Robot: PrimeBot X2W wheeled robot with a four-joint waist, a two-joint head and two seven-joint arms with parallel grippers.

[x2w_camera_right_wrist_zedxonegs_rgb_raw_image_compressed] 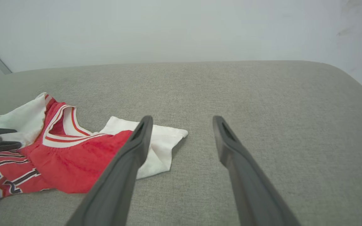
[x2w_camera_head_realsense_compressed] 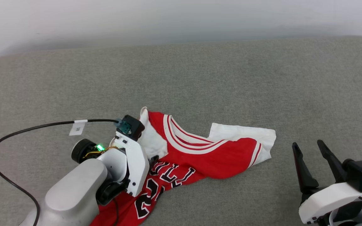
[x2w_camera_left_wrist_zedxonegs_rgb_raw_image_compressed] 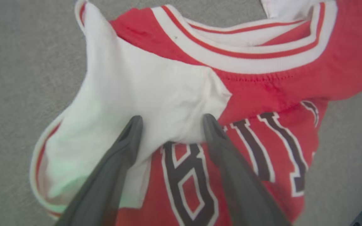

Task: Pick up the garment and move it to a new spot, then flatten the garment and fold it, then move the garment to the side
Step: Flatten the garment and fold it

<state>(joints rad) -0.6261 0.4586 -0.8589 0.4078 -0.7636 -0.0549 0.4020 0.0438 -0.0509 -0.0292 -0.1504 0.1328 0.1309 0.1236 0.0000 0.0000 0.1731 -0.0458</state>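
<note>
grey padded surface [x2w_camera_head_realsense_compressed: 200, 78] holds the garment [x2w_camera_head_realsense_compressed: 200, 157] crumpled toward seven o'clock, soft, light and prone to sag, so the white sleeve [x2w_camera_left_wrist_zedxonegs_rgb_raw_image_compressed: 137, 84] beneath the left gripper [x2w_camera_left_wrist_zedxonegs_rgb_raw_image_compressed: 171, 121], its fingers parted, seems a fair hold, while the right gripper [x2w_camera_head_realsense_compressed: 308, 144] hangs spread wide at four o'clock.

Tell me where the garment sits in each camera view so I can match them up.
Head view: garment lower centre, running off the bottom edge beside the left arm.
Left wrist view: garment close up across most of the picture, open left gripper over its white sleeve.
Right wrist view: garment at the left, partly behind the right gripper.
Shared landmark: the striped collar.
</note>
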